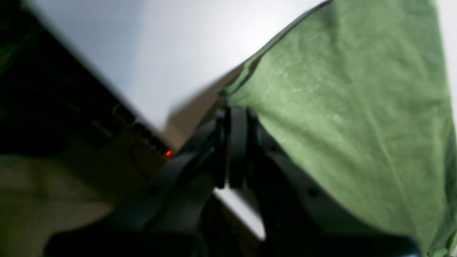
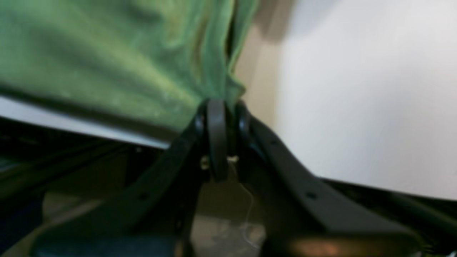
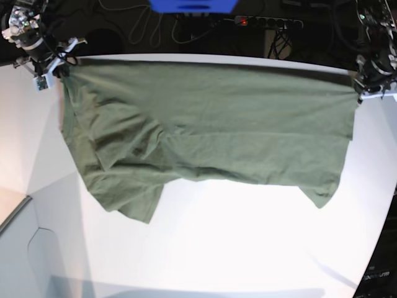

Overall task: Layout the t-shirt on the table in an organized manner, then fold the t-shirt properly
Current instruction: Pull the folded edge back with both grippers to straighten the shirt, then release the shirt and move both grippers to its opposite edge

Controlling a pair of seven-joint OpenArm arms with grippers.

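The olive-green t-shirt (image 3: 205, 124) is stretched wide between my two grippers over the far half of the white table (image 3: 236, 248), its sleeves drooping toward the near side. My left gripper (image 3: 358, 92) is at the far right of the base view, shut on a corner of the shirt. In the left wrist view the left gripper (image 1: 234, 110) pinches the t-shirt (image 1: 350, 117) edge. My right gripper (image 3: 61, 68) at the far left is shut on the other corner. Its wrist view shows the right gripper (image 2: 219, 107) clamping bunched t-shirt (image 2: 107, 60) cloth.
A power strip (image 3: 267, 22) with a red light and cables lie on the dark floor behind the table's far edge. A blue object (image 3: 192, 5) sits at the top centre. The table's edge curves along the right side.
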